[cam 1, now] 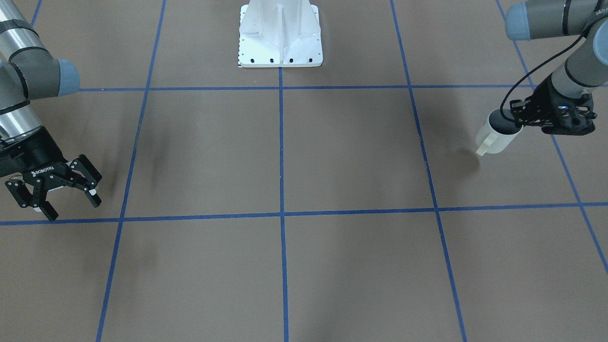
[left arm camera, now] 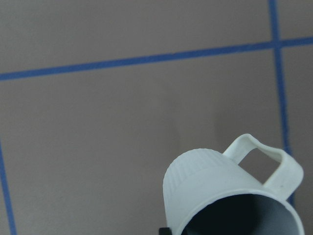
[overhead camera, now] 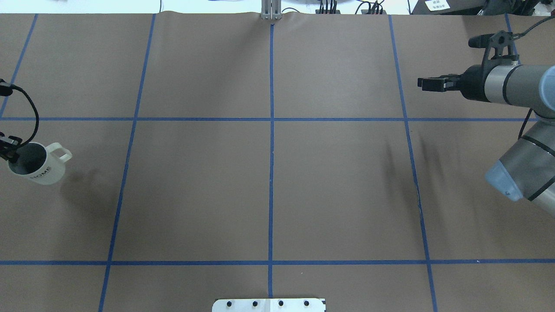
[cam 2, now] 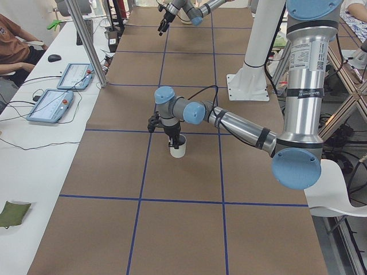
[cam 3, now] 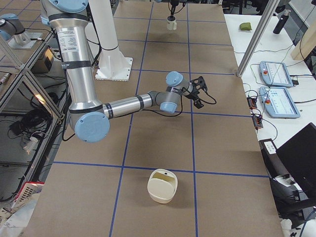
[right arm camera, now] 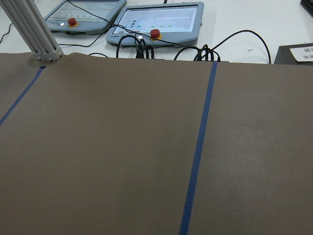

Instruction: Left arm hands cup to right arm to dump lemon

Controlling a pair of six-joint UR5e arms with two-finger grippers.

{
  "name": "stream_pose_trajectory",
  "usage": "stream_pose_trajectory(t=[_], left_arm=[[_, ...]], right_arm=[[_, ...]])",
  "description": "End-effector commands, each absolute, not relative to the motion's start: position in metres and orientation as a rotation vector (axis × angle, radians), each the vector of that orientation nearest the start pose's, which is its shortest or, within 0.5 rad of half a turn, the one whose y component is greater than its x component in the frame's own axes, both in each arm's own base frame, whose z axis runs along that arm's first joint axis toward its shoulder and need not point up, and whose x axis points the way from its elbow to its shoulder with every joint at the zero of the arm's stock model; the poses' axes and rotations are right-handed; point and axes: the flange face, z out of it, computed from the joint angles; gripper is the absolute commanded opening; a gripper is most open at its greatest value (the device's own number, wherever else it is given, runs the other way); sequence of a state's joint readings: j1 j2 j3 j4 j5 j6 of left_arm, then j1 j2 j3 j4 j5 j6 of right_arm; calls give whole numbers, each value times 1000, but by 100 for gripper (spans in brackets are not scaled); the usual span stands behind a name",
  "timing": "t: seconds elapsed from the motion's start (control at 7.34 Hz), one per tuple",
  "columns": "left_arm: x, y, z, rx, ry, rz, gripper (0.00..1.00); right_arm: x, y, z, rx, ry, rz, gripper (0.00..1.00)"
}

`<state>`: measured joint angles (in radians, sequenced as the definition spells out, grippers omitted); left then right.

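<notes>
The white cup (overhead camera: pixel 43 167) with dark lettering hangs tilted just above the table at its left end, handle pointing toward the middle. It also shows in the front view (cam 1: pixel 496 137), the left wrist view (left arm camera: pixel 230 196) and the left side view (cam 2: pixel 178 149). My left gripper (overhead camera: pixel 11 151) is shut on the cup's rim (cam 1: pixel 515 121). My right gripper (cam 1: pixel 72 206) is open and empty above the table's right end, far from the cup; it also shows in the overhead view (overhead camera: pixel 424 83). The lemon is hidden; the cup's inside looks dark.
The white robot pedestal (cam 1: pixel 280 42) stands at the table's middle on the robot's side. Blue tape lines grid the brown table. A cream open container (cam 3: pixel 163 186) sits at the table's right end. Control tablets (cam 3: pixel 279 94) lie on the side bench.
</notes>
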<state>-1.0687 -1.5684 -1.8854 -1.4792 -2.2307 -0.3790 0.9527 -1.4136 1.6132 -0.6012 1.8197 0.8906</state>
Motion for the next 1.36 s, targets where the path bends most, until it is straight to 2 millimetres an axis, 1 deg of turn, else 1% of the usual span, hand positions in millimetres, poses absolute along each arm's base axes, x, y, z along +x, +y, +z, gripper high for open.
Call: stream_pose_trajectory(t=[0.0,0.14,0.41,0.54,0.68,0.82,0.95,1.09,1.23], left_arm=[[175,-455,544,-168,749,218,0],[177,-453,541,-183,780,219,0],[181,-456,542,-187,788,224,1],[182,-457,548,-190,779,222,18],[182,-458,547,-186,779,225,71],[173,-461,538,-166,795,213,100],[143,-472,534,-132,805,155,100],[116,-479,527,-86,812,134,100],[86,-486,520,-33,820,115,100]], right_arm=[[-207,-546,451,620,-992,57,100],[-201,-547,450,624,-994,51,100],[-202,-548,450,625,-993,52,100],[-200,-547,452,621,-991,53,100],[-191,-546,457,614,-990,61,100],[-173,-546,466,580,-1003,66,100],[-146,-551,467,537,-1007,76,100],[-128,-551,478,525,-981,9,100],[-113,-545,499,522,-926,-36,100]])
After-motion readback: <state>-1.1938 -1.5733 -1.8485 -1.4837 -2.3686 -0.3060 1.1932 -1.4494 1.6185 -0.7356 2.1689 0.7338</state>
